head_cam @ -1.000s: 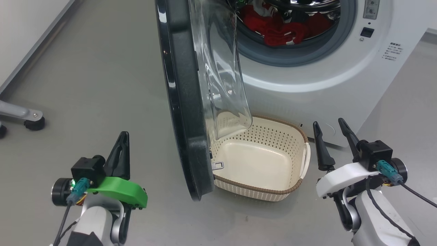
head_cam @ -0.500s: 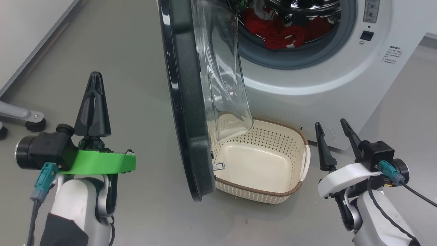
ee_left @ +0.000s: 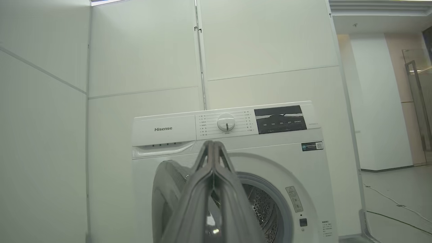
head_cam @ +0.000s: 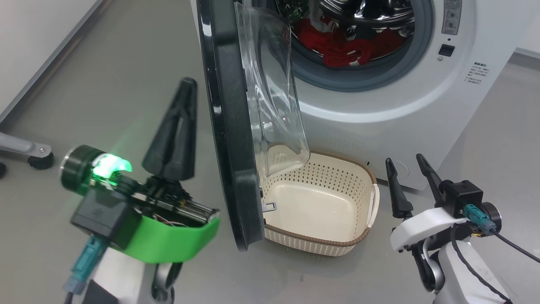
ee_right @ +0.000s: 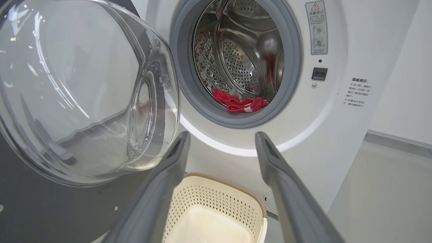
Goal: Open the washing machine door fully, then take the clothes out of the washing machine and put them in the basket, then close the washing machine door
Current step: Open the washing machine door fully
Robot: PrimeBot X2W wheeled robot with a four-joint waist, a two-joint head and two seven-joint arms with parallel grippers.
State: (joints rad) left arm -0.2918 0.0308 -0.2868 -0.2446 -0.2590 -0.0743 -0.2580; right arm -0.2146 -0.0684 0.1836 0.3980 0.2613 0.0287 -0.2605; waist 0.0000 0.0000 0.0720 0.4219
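Left gripper, jaws pinched together, stands centre-left just beside the door — probably to nudge it wider; right gripper hovers lower right, jaws wide, ready for the clothes.

1. We see a large round door with a glossy black plastic rim and a clear, smooth glass bowl.
2. Our cream rectangular plastic basket looks matt, its brown rim woven-textured.
3. We find a soft red cloth garment and a shiny perforated metal drum.
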